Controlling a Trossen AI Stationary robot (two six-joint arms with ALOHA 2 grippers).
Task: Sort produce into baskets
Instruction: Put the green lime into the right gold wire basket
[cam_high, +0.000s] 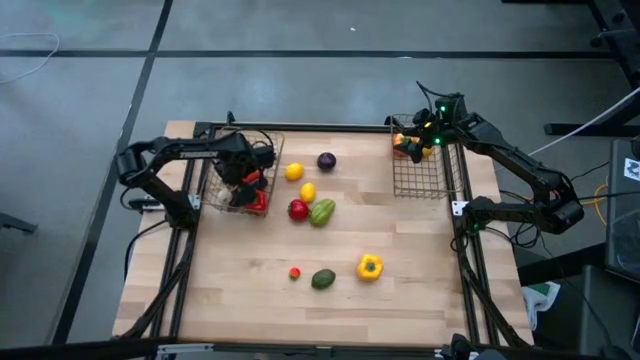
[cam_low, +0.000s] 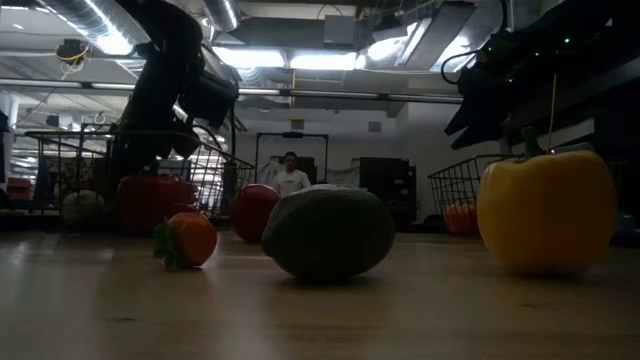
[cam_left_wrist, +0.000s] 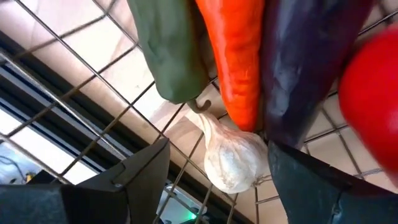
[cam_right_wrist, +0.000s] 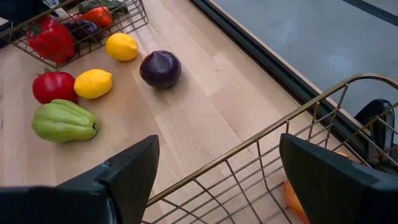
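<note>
My left gripper (cam_high: 247, 184) reaches down into the left wire basket (cam_high: 222, 196). In the left wrist view it (cam_left_wrist: 217, 149) is open, and a white garlic bulb (cam_left_wrist: 233, 163) lies between its fingers; I cannot tell if they touch it. Beside the garlic, on the basket's mesh floor, lie a green cucumber (cam_left_wrist: 171, 56), an orange carrot (cam_left_wrist: 237, 62), a purple eggplant (cam_left_wrist: 305, 68) and a red pepper (cam_left_wrist: 373, 93). My right gripper (cam_right_wrist: 217, 143) is open and empty, above the right basket (cam_high: 425, 178), which holds an orange piece (cam_right_wrist: 295, 199).
On the table between the baskets lie two lemons (cam_high: 294, 172) (cam_high: 308, 192), a round purple piece (cam_high: 327, 161), a red piece (cam_high: 298, 210) and a green one (cam_high: 322, 212). Nearer the front lie a yellow pepper (cam_high: 369, 267), an avocado (cam_high: 323, 279) and a tiny strawberry (cam_high: 294, 272).
</note>
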